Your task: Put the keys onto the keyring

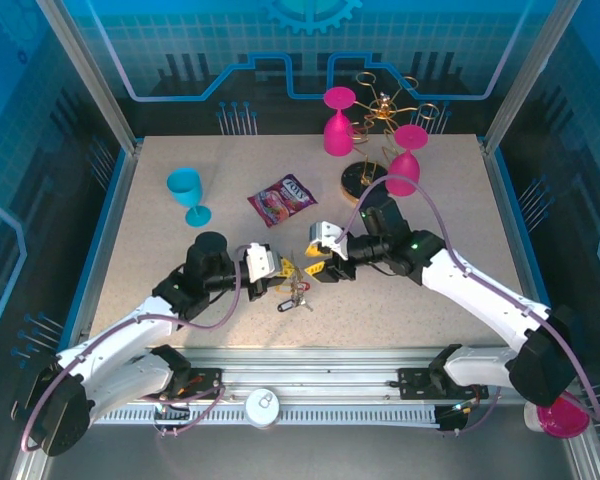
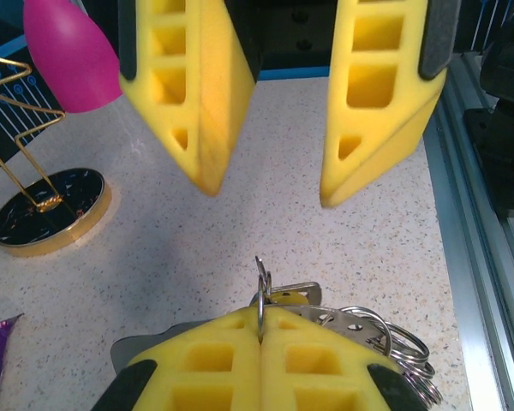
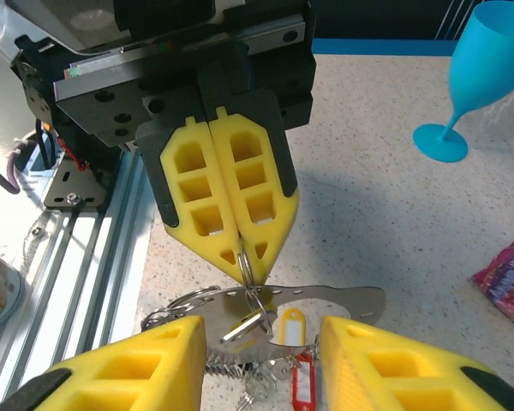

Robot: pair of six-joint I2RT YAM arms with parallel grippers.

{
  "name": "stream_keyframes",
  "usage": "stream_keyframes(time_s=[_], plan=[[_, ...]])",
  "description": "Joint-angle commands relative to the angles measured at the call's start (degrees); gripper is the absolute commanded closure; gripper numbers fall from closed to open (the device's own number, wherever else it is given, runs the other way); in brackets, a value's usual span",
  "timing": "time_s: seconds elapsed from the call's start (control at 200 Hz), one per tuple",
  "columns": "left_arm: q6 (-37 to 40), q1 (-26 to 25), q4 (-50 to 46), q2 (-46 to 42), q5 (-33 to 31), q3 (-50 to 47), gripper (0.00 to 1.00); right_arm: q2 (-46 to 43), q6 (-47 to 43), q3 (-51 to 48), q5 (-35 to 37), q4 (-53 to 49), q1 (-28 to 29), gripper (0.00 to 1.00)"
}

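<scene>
The left end effector is closed tight. Its two yellow foam fingers press flat together and pinch the keyring, a thin silvery metal hoop standing upright in the seam between the pads. The right end effector faces it tip to tip, jaws parted to a moderate gap with nothing gripped. Seen from the right wrist, its wedge-shaped fingers straddle the bunch below; whether they touch it cannot be told.

The keys sit in a cluster just under the pinched hoop, near the middle of the table towards its near edge. One has a yellow plastic head and one a red, among plain steel rings, a length of beaded chain and a flat silvery strip punched with small holes.

Both arms reach out from their bases, forearms angled inward so the wrists meet head-on well above the surface. Each arm is white-shelled with black joints, and a lilac cable loops along it.

The table top is pale and speckled like stone, with ribbed aluminium rail along the near edge. Farther back lie a glossy purple snack packet and, to the left, an upright blue plastic goblet. At the far side a gold wire rack stands on a round dark base, with two pink goblets hanging upside down from it
</scene>
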Motion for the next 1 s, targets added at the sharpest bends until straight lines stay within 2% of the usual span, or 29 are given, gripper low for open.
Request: stream_keyframes(time_s=[0.0,0.13,0.305,0.445,0.58,0.791,0.996], plan=[[-1.2,0.0,6.1,-1.6,3.6,-0.8,1.0,1.2,3.5,-0.9,-3.6,5.0,-0.3,0.61],[-1.1,0.0,7.3,-1.9,4.6,-1.4,1.0,2.7,3.7,-0.2,-5.2,4.3,-0.2,0.66],[-1.1,0.0,7.7,-2.2,4.7,-1.6,1.0,3.4,3.4,0.2,-6.0,3.4,-0.2,0.8],[-1.1,-0.1,7.9,-2.1,4.7,-1.7,1.0,3.6,2.8,0.5,-6.8,1.9,-0.3,0.84],[-1.2,0.0,8.3,-2.1,4.7,-1.8,1.0,4.0,2.9,1.1,-7.9,0.9,-0.5,1.0],[-1.7,-0.1,9.6,-2.7,5.2,-2.0,1.0,4.6,3.4,1.6,-5.9,0.1,-0.9,1.0],[-5.8,-0.1,16.1,-2.6,7.0,-2.1,1.0,8.5,4.9,3.1,-6.3,0.1,-0.2,1.0]])
